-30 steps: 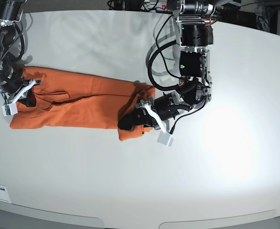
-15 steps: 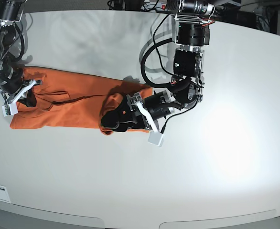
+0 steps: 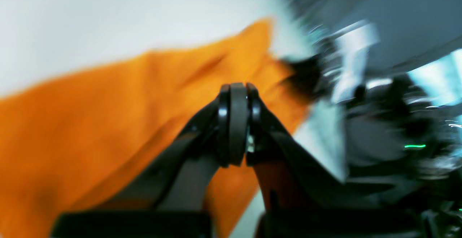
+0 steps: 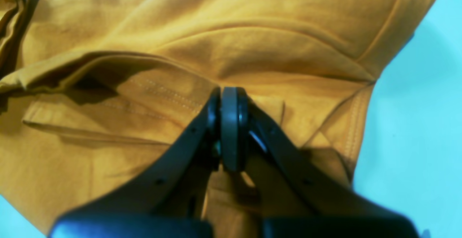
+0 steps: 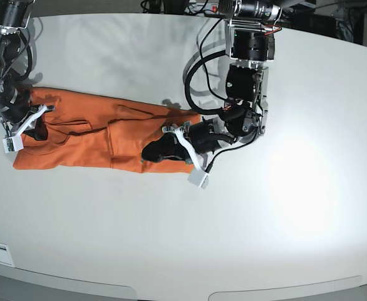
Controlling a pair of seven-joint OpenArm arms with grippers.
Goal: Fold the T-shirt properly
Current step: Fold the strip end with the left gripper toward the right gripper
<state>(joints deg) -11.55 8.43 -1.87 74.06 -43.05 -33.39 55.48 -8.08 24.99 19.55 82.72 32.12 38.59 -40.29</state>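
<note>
1. Pincer on my left (image 5: 151, 152) was closed, empty, above the plain orange short-sleeved T-shirt (image 5: 96, 135).
2. My right pincer (image 4: 230, 129) was closed, its tips pressed on a sleeve.
3. That shirt lay lengthwise on the white counter (image 5: 246, 226), one end folded over.

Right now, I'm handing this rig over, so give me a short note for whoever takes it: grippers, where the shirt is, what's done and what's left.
Left gripper: jaws shut, empty as far as the left wrist view shows, above the shirt's folded-over end.
Right gripper: jaws shut, pressing the far end of the T-shirt; no cloth shows between the pads.
T-shirt: a long narrow band on the white table, with one end folded over onto the middle.
Done: lengthwise folds, plus the first end fold.
Left: probably folding the other end in and squaring the stack.
</note>
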